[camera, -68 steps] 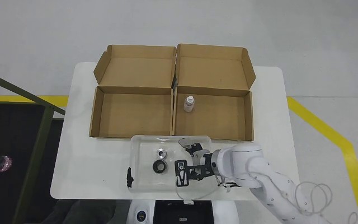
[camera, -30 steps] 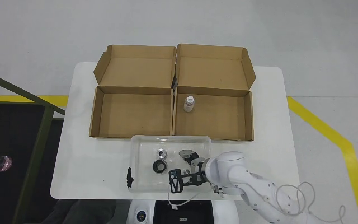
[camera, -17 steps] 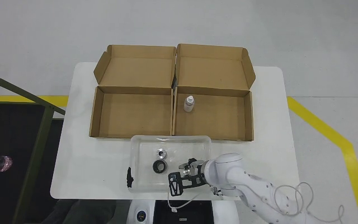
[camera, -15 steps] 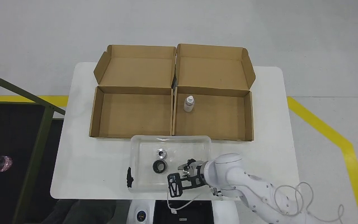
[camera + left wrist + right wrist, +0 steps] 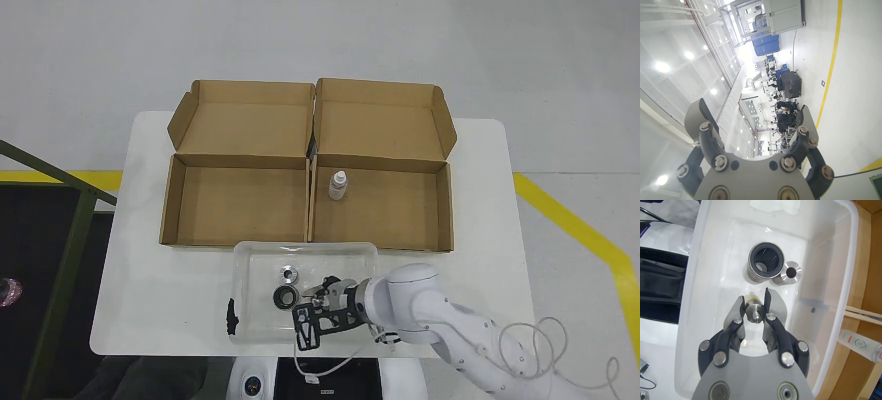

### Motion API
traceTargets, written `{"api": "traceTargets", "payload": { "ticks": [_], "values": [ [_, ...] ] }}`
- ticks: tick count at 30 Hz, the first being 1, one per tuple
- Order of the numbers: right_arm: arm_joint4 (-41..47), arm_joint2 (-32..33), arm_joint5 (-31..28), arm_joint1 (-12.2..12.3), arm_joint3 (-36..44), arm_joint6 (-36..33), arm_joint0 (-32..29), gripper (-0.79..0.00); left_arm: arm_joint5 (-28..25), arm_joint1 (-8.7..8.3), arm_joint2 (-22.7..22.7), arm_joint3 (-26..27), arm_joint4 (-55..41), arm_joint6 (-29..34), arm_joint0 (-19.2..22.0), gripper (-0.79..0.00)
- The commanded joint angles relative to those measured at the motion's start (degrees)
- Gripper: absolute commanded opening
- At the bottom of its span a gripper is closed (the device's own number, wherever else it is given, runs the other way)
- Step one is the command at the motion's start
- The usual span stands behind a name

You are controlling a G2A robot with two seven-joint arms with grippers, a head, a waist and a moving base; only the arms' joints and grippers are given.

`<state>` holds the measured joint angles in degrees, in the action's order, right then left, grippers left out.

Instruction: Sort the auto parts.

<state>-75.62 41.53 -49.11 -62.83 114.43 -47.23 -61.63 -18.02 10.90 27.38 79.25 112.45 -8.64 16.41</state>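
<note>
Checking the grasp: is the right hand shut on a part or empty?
Shut on a stud: the right hand has its fingers pressed on both sides of it.

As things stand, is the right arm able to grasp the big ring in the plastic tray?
Probably not now. The right gripper is shut on a small metal part, so it is occupied. The big ring stands ahead in the tray, uncovered; once the gripper is emptied, the way looks free.

The right gripper has shifted leftward, now clamping the small threaded part.
</note>
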Motion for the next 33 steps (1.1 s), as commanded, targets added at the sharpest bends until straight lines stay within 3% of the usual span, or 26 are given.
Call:
{"api": "traceTargets", "payload": {
  "ticks": [1, 14, 25, 33],
  "values": [
    [0.2, 0.27, -0.18, -0.06, -0.13, 1.71, 0.52, -0.785, 0.0, 0.0, 0.0, 0.0, 0.0, 0.0, 0.0, 0.0],
    [7.27, 5.57, -1.68, 0.21, -1.08, 15.06, 2.25, -0.785, 0.0, 0.0, 0.0, 0.0, 0.0, 0.0, 0.0, 0.0],
    [6.15, 12.77, -0.04, 0.85, -1.05, 27.4, 2.19, -0.785, 0.0, 0.0, 0.0, 0.0, 0.0, 0.0, 0.0, 0.0],
    [6.73, 19.91, -0.43, 1.94, 0.93, 32.11, 0.14, -0.785, 0.0, 0.0, 0.0, 0.0, 0.0, 0.0, 0.0, 0.0]
  ]
}}
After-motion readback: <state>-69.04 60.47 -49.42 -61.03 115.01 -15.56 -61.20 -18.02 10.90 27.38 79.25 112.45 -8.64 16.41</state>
